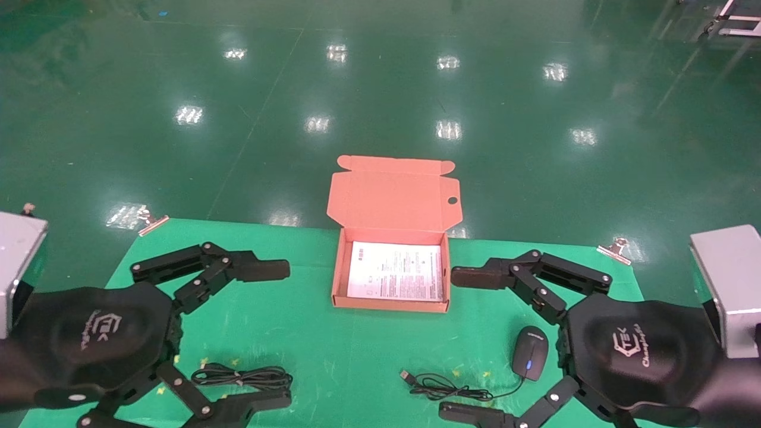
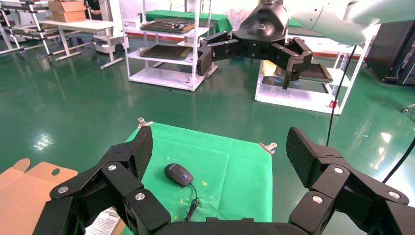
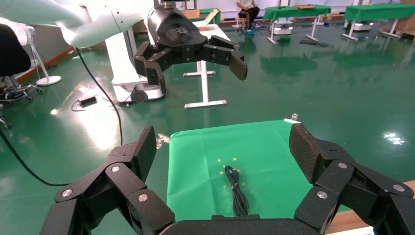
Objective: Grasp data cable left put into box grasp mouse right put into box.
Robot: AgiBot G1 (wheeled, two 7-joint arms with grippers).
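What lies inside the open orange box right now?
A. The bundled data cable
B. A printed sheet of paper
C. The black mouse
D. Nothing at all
B: only a printed sheet lies in the box; the mouse and data cable are on the green cloth.

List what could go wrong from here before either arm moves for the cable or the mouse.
1. The mouse trails a loose cord across the cloth; lifted by the open right end effector, it may hang over the box wall.
2. The data cable lies flat and thin, so the open left end effector may pinch only some loops.
3. The sheet of paper inside the box may shift.
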